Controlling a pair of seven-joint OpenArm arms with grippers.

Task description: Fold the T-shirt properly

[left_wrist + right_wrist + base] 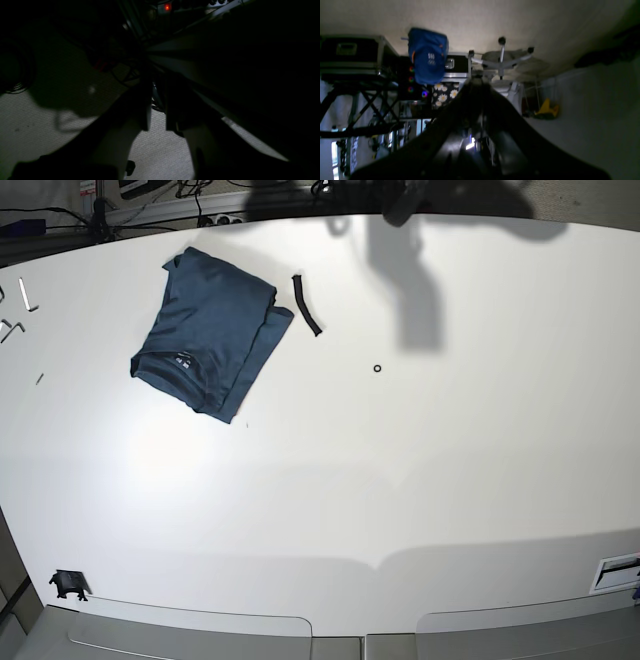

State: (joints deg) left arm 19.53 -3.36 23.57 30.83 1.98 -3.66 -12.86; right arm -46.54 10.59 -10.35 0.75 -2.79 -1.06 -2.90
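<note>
Navy-blue T-shirt (pixel 208 330) on white table (pixel 400 480), beside a black strip (pixel 306 305).

Black strip (pixel 306 305), small ring (pixel 377 368), hex keys (pixel 12 330) on white table (pixel 400 480)

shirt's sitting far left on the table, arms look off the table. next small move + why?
Probably none on the cloth: the T-shirt already lies as a compact folded rectangle, neck label up, and neither arm appears over the table in the base view. Both wrist views look away from it, at the floor and the room. If anything, a slight tidy of the layer edge peeking out on its right side.
</note>
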